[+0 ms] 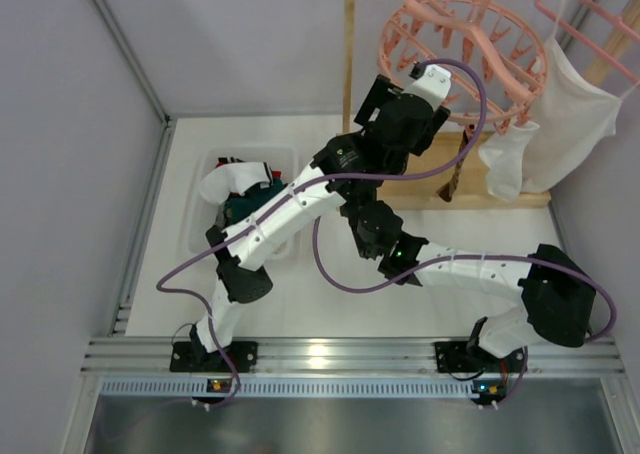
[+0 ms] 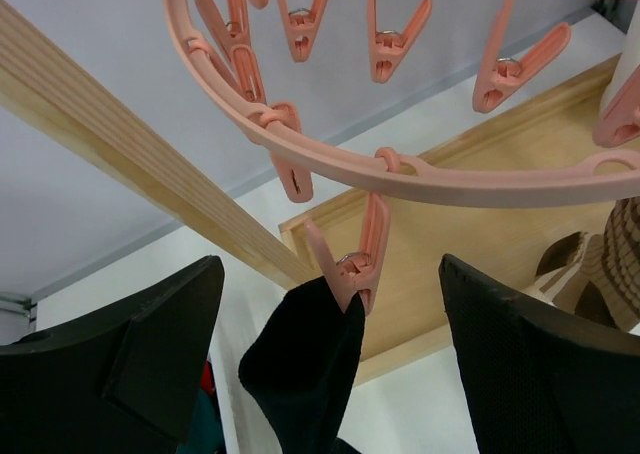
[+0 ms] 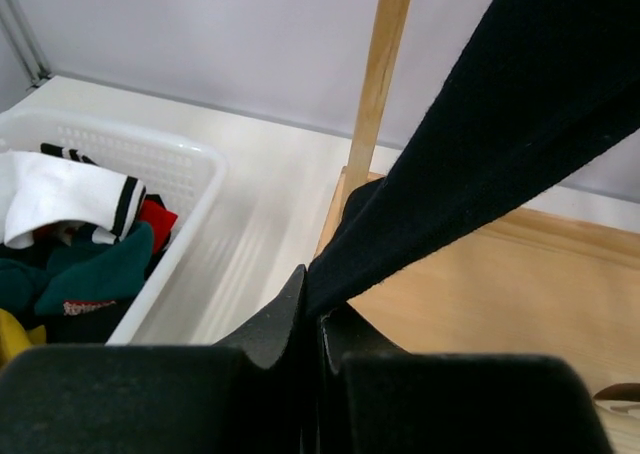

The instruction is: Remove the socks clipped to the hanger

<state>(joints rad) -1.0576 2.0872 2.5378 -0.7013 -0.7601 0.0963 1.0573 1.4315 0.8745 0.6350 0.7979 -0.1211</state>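
The round pink hanger (image 1: 465,59) hangs from a wooden rail, and its ring and pegs fill the top of the left wrist view (image 2: 400,174). A black sock (image 2: 300,369) hangs from one pink peg (image 2: 355,264). My left gripper (image 2: 330,374) is open just under the ring, with the sock and peg between its fingers and no contact. My right gripper (image 3: 318,319) is shut on the lower end of the same black sock (image 3: 480,164), which is stretched taut up to the right. A brown sock (image 1: 455,174) also hangs clipped; it also shows in the left wrist view (image 2: 600,264).
A white basket (image 1: 215,164) at the left holds several removed socks: white, teal, red and yellow (image 3: 90,264). The wooden rack's upright post (image 1: 349,64) and base board (image 1: 480,189) stand behind the arms. A large white garment (image 1: 570,124) hangs at the right.
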